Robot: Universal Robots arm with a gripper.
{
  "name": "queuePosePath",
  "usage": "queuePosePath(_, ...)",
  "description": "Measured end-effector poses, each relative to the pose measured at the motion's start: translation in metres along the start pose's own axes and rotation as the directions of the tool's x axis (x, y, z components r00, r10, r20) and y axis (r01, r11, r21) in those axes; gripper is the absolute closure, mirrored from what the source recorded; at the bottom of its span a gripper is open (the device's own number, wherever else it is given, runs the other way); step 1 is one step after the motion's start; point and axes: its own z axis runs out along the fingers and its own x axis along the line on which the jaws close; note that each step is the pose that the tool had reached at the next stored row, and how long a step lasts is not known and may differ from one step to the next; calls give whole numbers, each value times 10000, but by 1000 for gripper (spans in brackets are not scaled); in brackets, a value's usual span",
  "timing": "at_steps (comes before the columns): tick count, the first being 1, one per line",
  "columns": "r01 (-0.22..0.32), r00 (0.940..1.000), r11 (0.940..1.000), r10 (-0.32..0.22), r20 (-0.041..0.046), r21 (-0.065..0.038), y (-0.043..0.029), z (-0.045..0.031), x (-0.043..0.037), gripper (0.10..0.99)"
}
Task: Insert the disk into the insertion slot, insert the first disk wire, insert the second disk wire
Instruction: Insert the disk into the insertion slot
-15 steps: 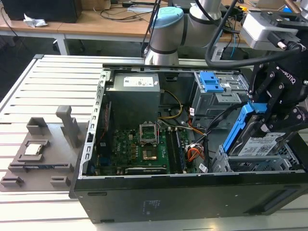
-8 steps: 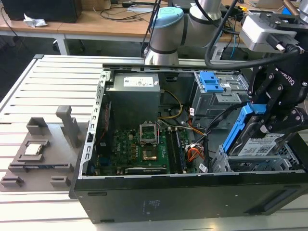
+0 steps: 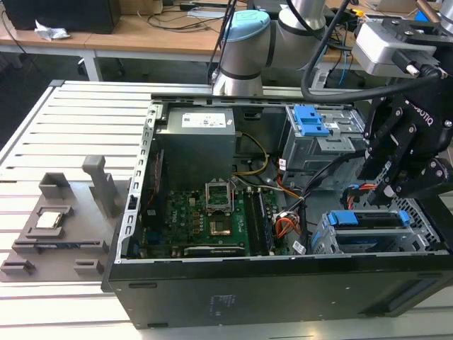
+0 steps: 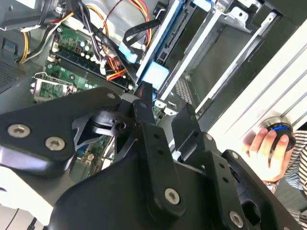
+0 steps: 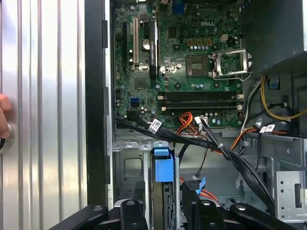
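The disk [image 3: 369, 219], framed by its blue carrier, lies in the grey perforated insertion slot [image 3: 327, 244] at the case's front corner, on the exterior view's right. My gripper [image 3: 391, 193] hangs just above it, fingers pointing down and open. In the first wrist view the carrier's blue tab [image 5: 163, 165] stands between the two black fingers [image 5: 133, 213]. A loose black wire connector with a blue tag [image 5: 194, 187] lies beside the other finger. In the second wrist view the gripper [image 4: 165, 112] points at the same blue tab [image 4: 156, 74].
A motherboard [image 3: 205, 219] fills the case floor, with the power supply [image 3: 195, 138] behind it. A taller grey cage with a blue latch [image 3: 311, 124] stands at the back right. Cable bundles [image 5: 192, 139] cross near the bay. A hand [image 4: 268, 141] grips a blue-ringed knob at the edge of the two wrist views.
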Motion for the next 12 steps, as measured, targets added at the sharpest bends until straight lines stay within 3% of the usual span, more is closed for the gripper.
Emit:
queuePosePath(1,0,10000,10000,0,0,0,0,0,0,647)
queuePosePath(2,0,10000,10000,0,0,0,0,0,0,725)
queuePosePath(4,0,10000,10000,0,1,0,0,0,0,725)
queuePosePath(8,0,10000,10000,0,1,0,0,0,0,973)
queuePosePath(12,0,10000,10000,0,2,0,0,0,0,980)
